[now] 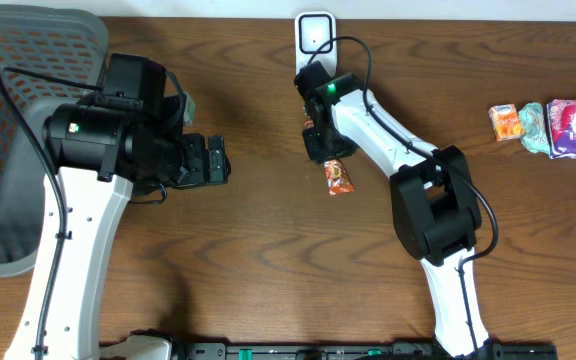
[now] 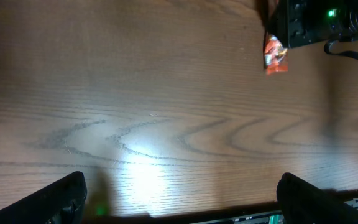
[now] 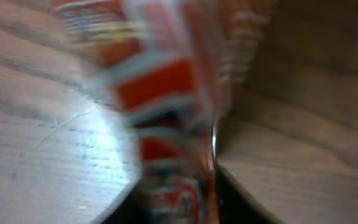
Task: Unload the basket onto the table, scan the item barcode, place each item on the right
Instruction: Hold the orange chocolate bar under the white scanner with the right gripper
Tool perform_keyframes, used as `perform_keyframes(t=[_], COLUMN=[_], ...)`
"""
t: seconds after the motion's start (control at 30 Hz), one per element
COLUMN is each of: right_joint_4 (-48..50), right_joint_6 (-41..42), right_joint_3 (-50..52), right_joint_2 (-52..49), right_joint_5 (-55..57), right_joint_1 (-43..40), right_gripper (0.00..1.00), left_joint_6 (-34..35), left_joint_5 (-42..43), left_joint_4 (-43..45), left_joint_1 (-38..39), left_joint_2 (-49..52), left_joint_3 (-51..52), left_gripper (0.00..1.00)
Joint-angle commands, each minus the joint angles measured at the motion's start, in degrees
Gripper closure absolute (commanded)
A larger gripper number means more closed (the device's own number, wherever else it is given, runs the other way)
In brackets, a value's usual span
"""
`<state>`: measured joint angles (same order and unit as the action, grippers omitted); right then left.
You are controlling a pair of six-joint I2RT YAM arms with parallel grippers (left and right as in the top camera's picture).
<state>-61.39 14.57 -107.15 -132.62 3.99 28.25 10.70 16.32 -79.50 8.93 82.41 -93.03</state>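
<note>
A red-and-orange snack packet (image 1: pixel 338 178) lies on the wooden table, just below my right gripper (image 1: pixel 326 152). The right wrist view is blurred, but the packet (image 3: pixel 166 93) fills the space between the two dark fingers, which press on its sides; my right gripper (image 3: pixel 178 208) is shut on it. No barcode can be made out in the blur. The same packet (image 2: pixel 275 55) shows far off in the left wrist view. My left gripper (image 1: pixel 216 160) hovers over bare table left of centre, open (image 2: pixel 179 199) with nothing between its fingers.
A white scanner stand (image 1: pixel 315 33) sits at the table's back edge, just behind the right gripper. A grey mesh basket (image 1: pixel 8 60) fills the left side. Several other snack packs (image 1: pixel 553 125) lie at the far right.
</note>
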Motion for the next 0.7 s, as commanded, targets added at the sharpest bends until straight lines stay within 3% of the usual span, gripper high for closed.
perform_keyframes(t=[0.0,0.23,0.37,0.67], right_joint_4=[0.7,1.4,7.3,26.9], right_joint_6=[1.7,1.7,1.6,1.7], right_joint_3=[-1.3,-14.4,-20.6,-17.4], right_joint_2=[1.2,1.2,1.2,0.5], right_joint_5=[3.0,2.6,3.4,9.5], right_joint_1=[0.2,-0.6,-1.7,-2.9], right_gripper=[0.99,0.99,0.99,0.99], left_joint_6=[0.4,0.4,0.4,0.3], left_joint_5=[-0.4,-0.4,-0.4,-0.4], left_joint_4=[-0.2,-0.2,-0.2,-0.2], left_joint_1=[0.2,0.2,0.2,0.2], left_joint_2=[0.2,0.2,0.2,0.2], left_joint_3=[0.2,0.2,0.2,0.2], left_gripper=[0.02,0.02,0.02,0.02])
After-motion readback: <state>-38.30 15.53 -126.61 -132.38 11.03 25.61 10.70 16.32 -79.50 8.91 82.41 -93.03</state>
